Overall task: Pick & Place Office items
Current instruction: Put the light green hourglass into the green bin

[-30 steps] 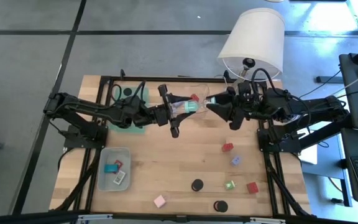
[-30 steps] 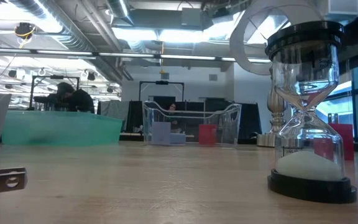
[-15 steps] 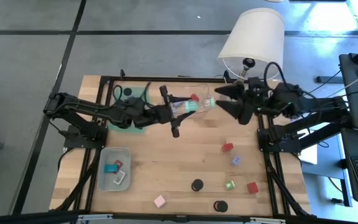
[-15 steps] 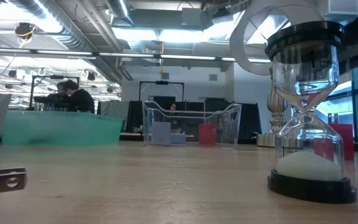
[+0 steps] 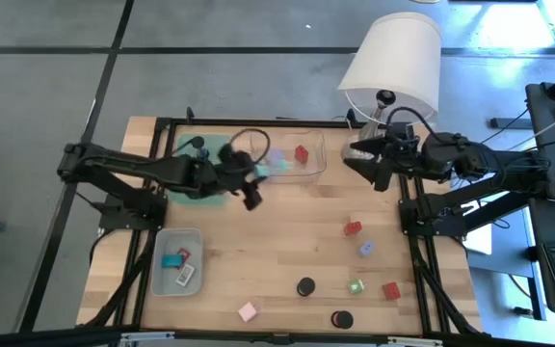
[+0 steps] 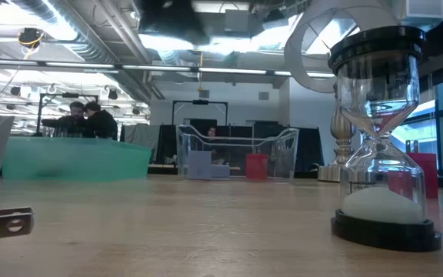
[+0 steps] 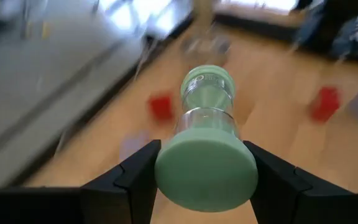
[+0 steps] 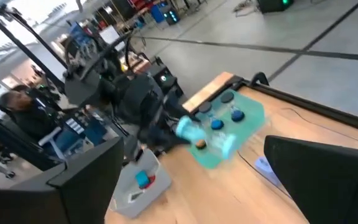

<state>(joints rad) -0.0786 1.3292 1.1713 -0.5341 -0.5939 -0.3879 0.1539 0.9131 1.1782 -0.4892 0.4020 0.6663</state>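
While left gripper [image 7: 205,186] grips green hourglass [image 7: 206,140], a black-capped hourglass stands on the table.

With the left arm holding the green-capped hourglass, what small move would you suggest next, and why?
Probably carry the hourglass over the teal mat and lower it there: the left gripper has its jaws shut on it in the air just beside that mat, while the right gripper waits open by the lamp.

Wooden table [image 5: 277,241] with scattered office items [image 5: 353,228]
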